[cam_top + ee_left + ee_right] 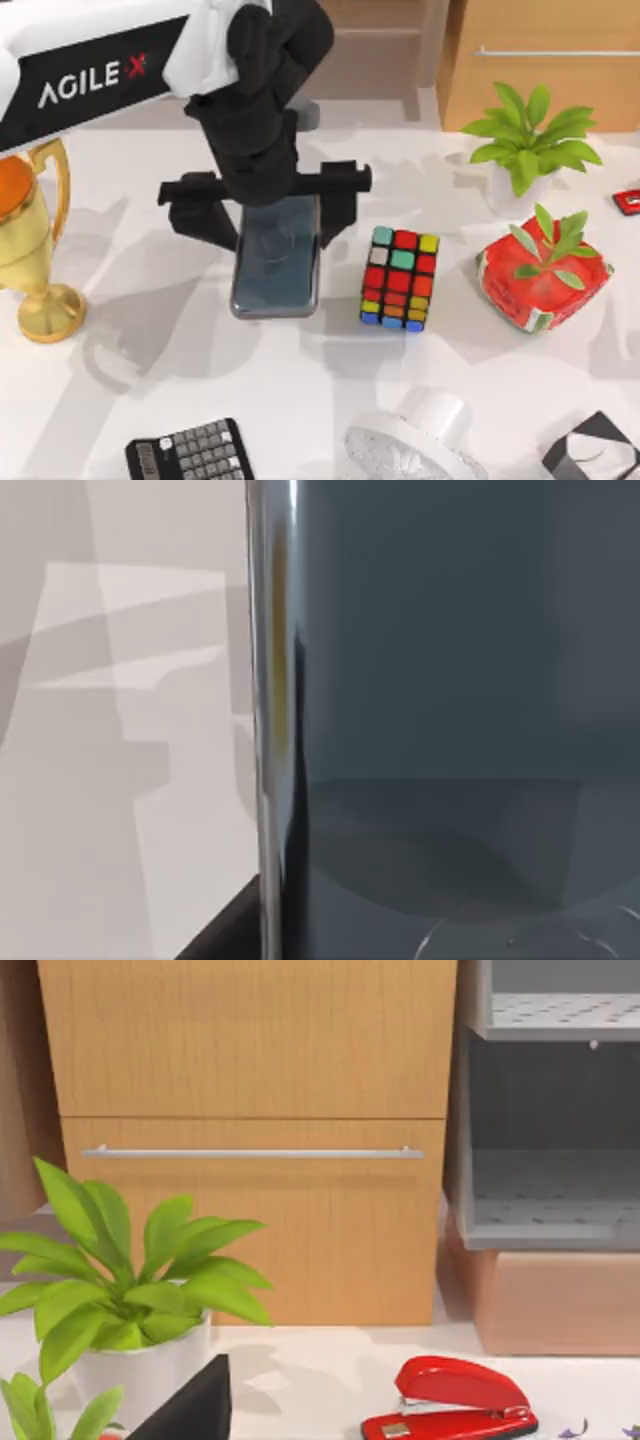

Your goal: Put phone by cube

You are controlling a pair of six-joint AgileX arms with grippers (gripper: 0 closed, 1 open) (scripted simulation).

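The phone (276, 262), a glossy dark blue-grey slab with a silvery edge, is held up above the white table just left of the cube (400, 278), a narrow gap between them. The cube stands upright, its black frame set with red, teal, yellow, orange and blue stickers. My left gripper (272, 212) holds the phone by its far end, one finger (205, 215) against each long side. In the left wrist view the phone's face (460, 700) and bright edge (270, 680) loom very close.
A gold trophy (35, 250) stands at the left, a black calculator (190, 455) at the front, and a white fan-like object (415, 445) front centre. A red plant pot (545, 275), white potted plant (525, 150), red stapler (450, 1400) and black-and-white box (595, 450) fill the right.
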